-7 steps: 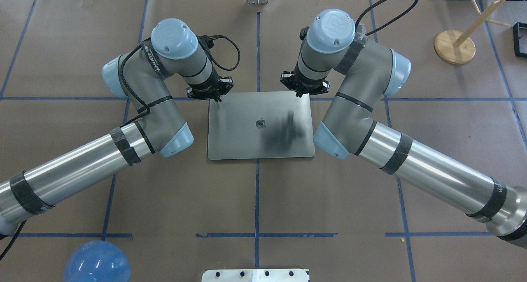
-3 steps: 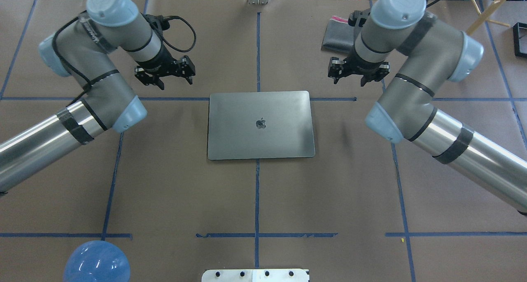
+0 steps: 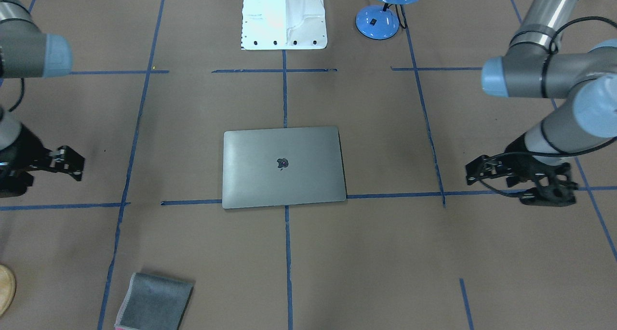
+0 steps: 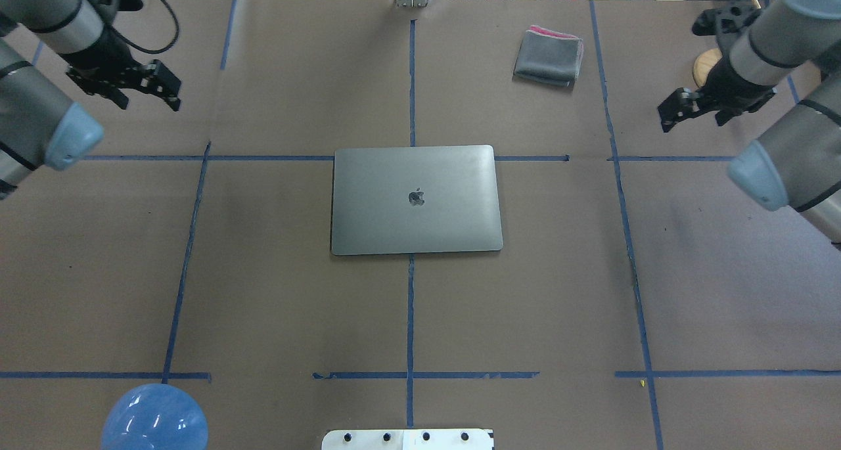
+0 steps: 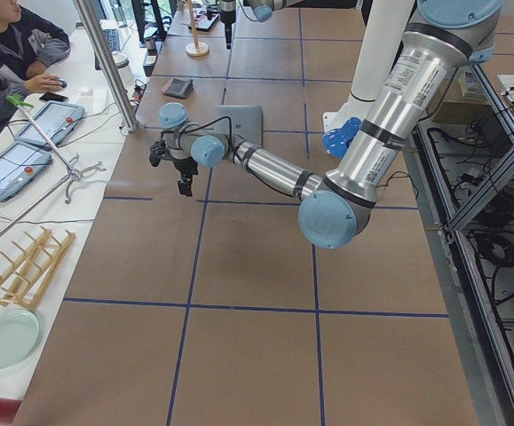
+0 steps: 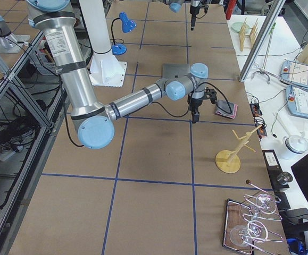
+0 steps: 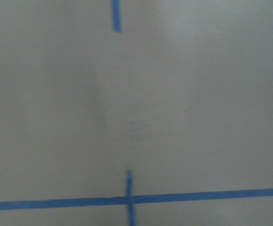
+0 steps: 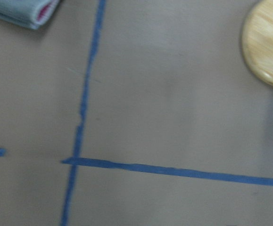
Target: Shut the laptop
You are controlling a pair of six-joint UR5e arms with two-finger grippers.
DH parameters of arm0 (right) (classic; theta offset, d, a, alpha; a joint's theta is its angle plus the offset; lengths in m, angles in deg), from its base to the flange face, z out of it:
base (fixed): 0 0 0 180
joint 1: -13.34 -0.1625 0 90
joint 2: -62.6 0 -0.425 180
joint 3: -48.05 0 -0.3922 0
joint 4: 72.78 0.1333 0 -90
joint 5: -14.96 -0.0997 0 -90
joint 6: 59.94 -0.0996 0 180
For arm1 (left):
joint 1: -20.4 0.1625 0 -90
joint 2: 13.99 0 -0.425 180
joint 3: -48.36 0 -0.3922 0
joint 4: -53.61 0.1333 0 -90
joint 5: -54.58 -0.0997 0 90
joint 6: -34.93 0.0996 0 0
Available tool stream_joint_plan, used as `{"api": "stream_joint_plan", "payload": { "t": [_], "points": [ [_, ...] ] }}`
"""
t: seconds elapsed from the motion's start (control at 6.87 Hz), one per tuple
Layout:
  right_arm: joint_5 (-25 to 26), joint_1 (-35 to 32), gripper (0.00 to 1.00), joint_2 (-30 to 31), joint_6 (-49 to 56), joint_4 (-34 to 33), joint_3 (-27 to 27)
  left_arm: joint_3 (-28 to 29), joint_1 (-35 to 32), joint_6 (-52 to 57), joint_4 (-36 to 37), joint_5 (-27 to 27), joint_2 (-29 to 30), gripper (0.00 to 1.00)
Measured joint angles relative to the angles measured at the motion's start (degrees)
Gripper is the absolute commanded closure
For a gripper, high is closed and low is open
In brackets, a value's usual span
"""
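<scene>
Starting at the robot's edge of the table (image 4: 263,305), you have one white base plate (image 4: 407,439) at the middle of that edge. One blue lamp (image 4: 154,417) stands toward the near left corner. Both sit well apart from everything else.

Moving out to the centre, the laptop (image 4: 416,200) lies flat with its lid shut and the dark logo facing up. Its sides run square with the blue tape lines (image 4: 410,318), and its far edge lies along one of them. Only brown paper covering shows around all four of its sides, and nothing touches it.

Farther out, both hands hang above the table beyond the laptop's far edge, each well off to its own side. The left hand (image 4: 150,102) is near the far left corner, its fingers spread and holding nothing. The right hand (image 4: 693,118) is near the far right corner, also spread and holding nothing. Both wrist views show the paper and tape blurred.

Closest to the far edge, you have one folded grey cloth (image 4: 548,57) with a pink strip along one side, lying right of centre. One wooden stand with a round base (image 8: 267,44) sits by the far right corner, near the right hand.

The count is one laptop, one cloth, one lamp, one stand and two hands.
</scene>
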State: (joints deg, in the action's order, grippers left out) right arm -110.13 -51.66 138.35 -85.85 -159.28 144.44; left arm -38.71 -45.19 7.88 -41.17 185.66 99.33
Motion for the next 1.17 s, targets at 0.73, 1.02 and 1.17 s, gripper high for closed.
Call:
{"api": "stream_joint_plan", "payload": {
  "t": [0.73, 1.02, 1.17],
  "points": [
    [-7.09, -22.12, 0.0, 20.35, 29.52, 0.29, -0.31, -7.02, -21.73, 24.99, 16.52, 0.5, -19.35, 0.0],
    [-7.03, -22.69, 0.0, 21.26, 29.67, 0.48, -1.26, -10.97, -22.85, 25.78, 16.91, 1.65, -24.14, 0.0],
    [-7.03, -22.75, 0.0, 21.3, 29.73, 0.66, -1.72, -12.09, -22.98, 25.87, 16.81, 2.04, -24.83, 0.0]
  ]
}}
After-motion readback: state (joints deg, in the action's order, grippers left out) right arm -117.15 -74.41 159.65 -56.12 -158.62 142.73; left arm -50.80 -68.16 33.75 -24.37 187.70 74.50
